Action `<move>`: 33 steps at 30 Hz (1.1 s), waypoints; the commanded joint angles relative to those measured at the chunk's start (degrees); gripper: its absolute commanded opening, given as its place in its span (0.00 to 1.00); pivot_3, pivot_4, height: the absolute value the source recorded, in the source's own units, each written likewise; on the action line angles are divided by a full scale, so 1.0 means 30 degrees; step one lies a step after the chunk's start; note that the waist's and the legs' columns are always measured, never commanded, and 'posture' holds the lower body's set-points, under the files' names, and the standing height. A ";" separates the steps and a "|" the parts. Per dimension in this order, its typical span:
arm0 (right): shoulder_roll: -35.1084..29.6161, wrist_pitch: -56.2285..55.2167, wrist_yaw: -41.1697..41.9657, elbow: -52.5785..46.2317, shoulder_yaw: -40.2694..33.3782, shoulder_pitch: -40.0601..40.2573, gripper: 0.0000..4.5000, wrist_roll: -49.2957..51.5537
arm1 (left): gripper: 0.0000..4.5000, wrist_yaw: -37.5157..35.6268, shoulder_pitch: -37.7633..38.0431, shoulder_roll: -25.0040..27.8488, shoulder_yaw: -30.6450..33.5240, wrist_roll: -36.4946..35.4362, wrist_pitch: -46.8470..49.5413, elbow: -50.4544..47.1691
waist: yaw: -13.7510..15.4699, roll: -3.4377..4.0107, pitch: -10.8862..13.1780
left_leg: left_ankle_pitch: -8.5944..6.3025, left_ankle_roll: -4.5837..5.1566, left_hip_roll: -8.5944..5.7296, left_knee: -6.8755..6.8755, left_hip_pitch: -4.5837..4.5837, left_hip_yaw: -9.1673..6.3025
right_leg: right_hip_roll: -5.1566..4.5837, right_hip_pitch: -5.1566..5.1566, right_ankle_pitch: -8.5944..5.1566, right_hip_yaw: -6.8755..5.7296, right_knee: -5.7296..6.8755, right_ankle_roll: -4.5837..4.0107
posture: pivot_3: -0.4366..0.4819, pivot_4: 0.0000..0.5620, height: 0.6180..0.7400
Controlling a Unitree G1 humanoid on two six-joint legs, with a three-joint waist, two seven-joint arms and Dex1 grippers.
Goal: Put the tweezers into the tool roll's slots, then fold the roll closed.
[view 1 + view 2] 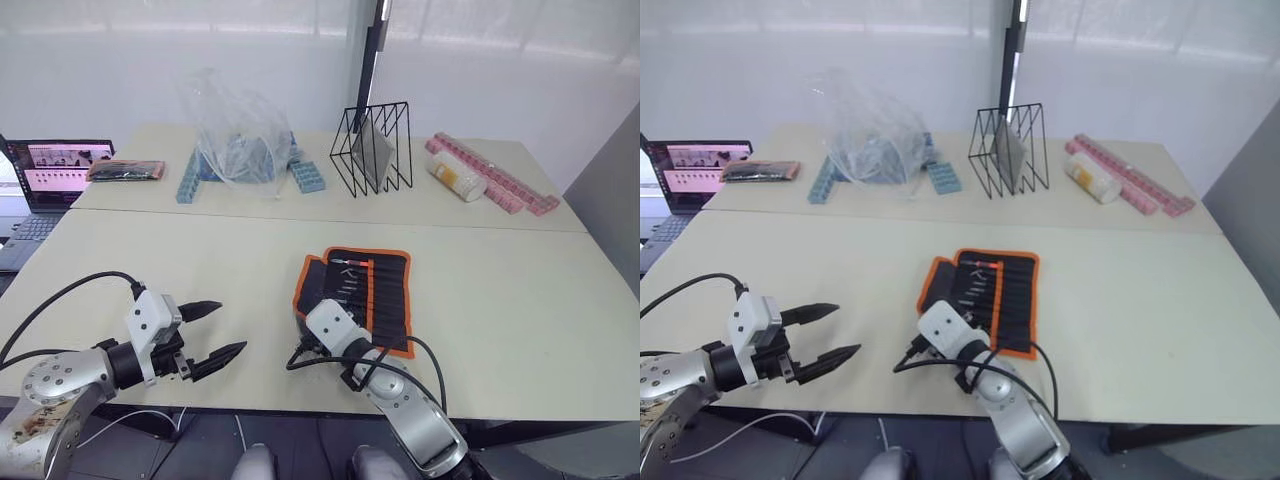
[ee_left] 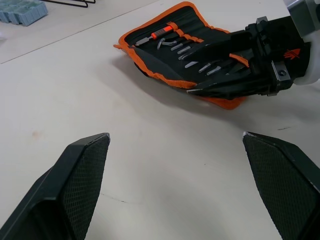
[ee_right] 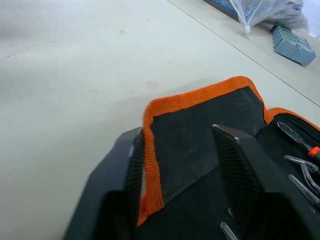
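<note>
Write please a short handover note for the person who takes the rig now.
Left end effector: open, holding nothing, over bare table to the left of the tool roll.
Right end effector: closing on the roll's left flap, orange edge between the fingers, flap lifted.
Tweezers: tucked in the slots with an orange-handled tool.
Done: the loading, as far as can be seen.
Left: fold the flap over and close the roll.

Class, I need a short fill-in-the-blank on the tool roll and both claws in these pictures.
1. The right claw is closing on the tool roll's ____ flap.
2. The roll's trim is ____.
3. The left claw hovers ____, holding nothing.
4. The tweezers sit in the roll's ____.

Missing words: left; orange; open; slots
</note>
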 commanded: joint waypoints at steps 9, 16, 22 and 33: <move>0.0351 -0.0776 0.2052 -0.0952 -0.0278 0.0211 0.01 0.1561 | 1.00 0.0332 -0.0260 0.0442 0.0443 -0.0279 -0.0077 -0.0226 | -0.0001 0.0000 0.0000 | 0.0000 0.0000 0.0001 0.0000 0.0000 0.0000 | 0.0001 0.0000 0.0001 -0.0002 0.0003 -0.0001 | 0.48 0.27 0.74; -0.3874 -0.3718 0.7848 -0.2537 -0.1235 0.1555 0.01 0.5023 | 1.00 -0.1998 -0.2541 0.1692 -0.1201 0.0774 -0.1667 0.3262 | 0.0040 0.0009 0.0009 | 0.0000 0.0001 -0.0016 0.0008 0.0005 -0.0001 | -0.0005 0.0012 0.0000 -0.0006 0.0003 -0.0001 | 0.48 0.27 0.74; -0.7451 -0.6810 1.2208 -0.2083 -0.2282 0.1541 0.01 0.6904 | 1.00 -0.6722 -0.7266 0.2420 -0.5223 0.3788 -0.7354 0.9137 | 0.0137 0.0064 0.0070 | 0.0004 0.0005 0.0003 0.0052 0.0002 -0.0003 | 0.0034 0.0019 -0.0002 -0.0016 0.0011 -0.0004 | 0.48 0.27 0.74; -0.7862 -0.7859 1.3081 -0.1979 -0.2641 0.1547 0.01 0.6588 | 1.00 -1.1440 -1.9219 -0.3194 -1.0405 0.8116 -2.0739 2.4730 | 0.0671 0.0058 0.0083 | -0.0007 0.0028 -0.0030 0.0147 -0.0091 -0.0029 | 0.0043 0.0012 0.0002 -0.0019 0.0020 -0.0001 | 0.48 0.27 0.74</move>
